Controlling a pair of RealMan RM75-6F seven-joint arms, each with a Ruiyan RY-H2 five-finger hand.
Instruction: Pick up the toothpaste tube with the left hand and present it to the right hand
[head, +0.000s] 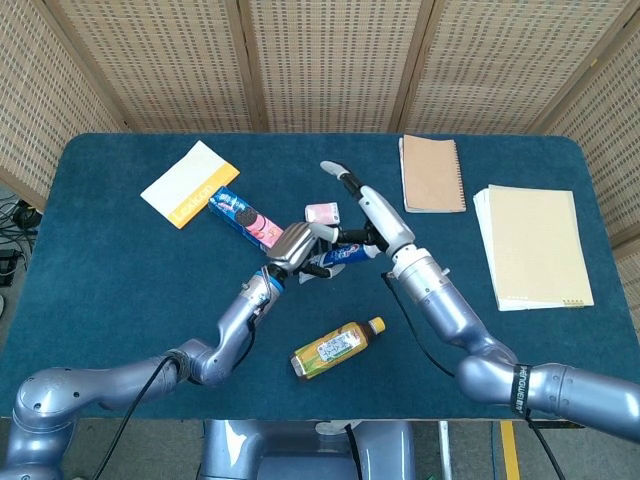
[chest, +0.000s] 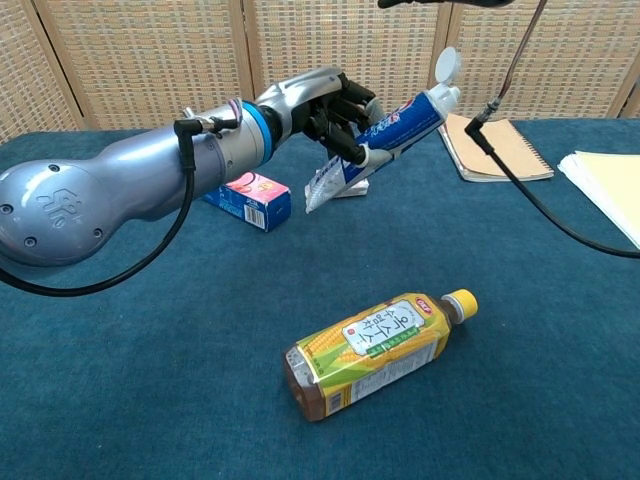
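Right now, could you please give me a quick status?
Left hand holds toothpaste tube aloft. Right hand open beside it, not gripping. Tube reaches towards the right hand.

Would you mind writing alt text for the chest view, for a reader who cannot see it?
The robot's left hand holds a toothpaste tube aloft, tilted with its open cap uppermost, above a blue table. A yellow-capped drink bottle lies on its side in front, with a notebook at the back right.

The bottle (chest: 377, 354) label carries large Korean characters that can be made out, but print on the toothpaste tube (chest: 392, 124) and biscuit box (chest: 248, 197) is illegible.
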